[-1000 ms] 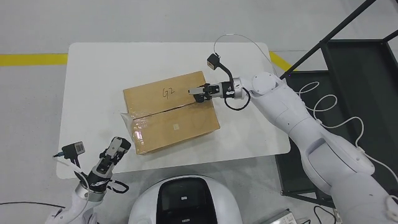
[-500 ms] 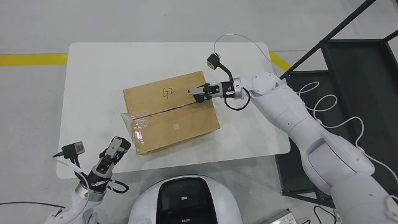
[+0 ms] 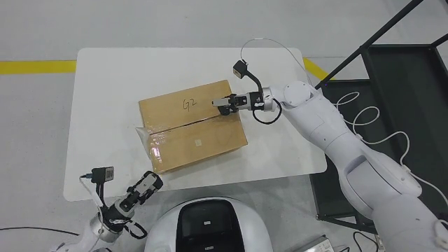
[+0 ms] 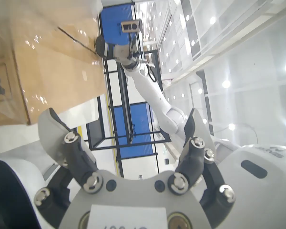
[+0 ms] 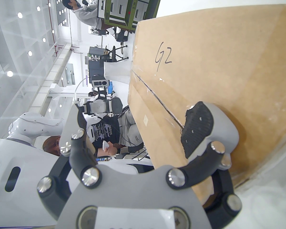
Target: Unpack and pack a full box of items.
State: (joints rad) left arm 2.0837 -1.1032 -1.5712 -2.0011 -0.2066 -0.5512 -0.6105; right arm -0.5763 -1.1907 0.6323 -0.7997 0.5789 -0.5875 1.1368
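- The cardboard box [image 3: 192, 126] is sitting closed around the middle of the white surface [image 3: 105, 84], turned slightly askew, with its long sides running left to right.
- A seam [image 3: 182, 121] is running along the box top from left to right, and a handwritten mark [image 3: 189, 103] is showing on the far flap.
- Clear glossy tape [image 3: 150, 140] is wrapping the left end of the box.
- The right claw [image 3: 222, 103] is hanging over the right end of the box top, right at the seam, with its arm stretching in from the right.
- In the right wrist view the right claw [image 5: 135, 120] is standing released. One black-padded finger [image 5: 200, 125] is lying low at the cardboard beside the seam, and the other is sitting up in the air with nothing between them. Whether the pad is actually touching the box, I cannot tell.
- The left claw [image 3: 152, 180] is hovering at the near edge of the surface, near and left of the box and apart from it.
- In the left wrist view the left claw [image 4: 120, 117] is spreading wide, released and grasping nothing, with the box [image 4: 50, 60] lying beyond it.
- A dark metal rack [image 3: 399, 77] is standing right of the surface.
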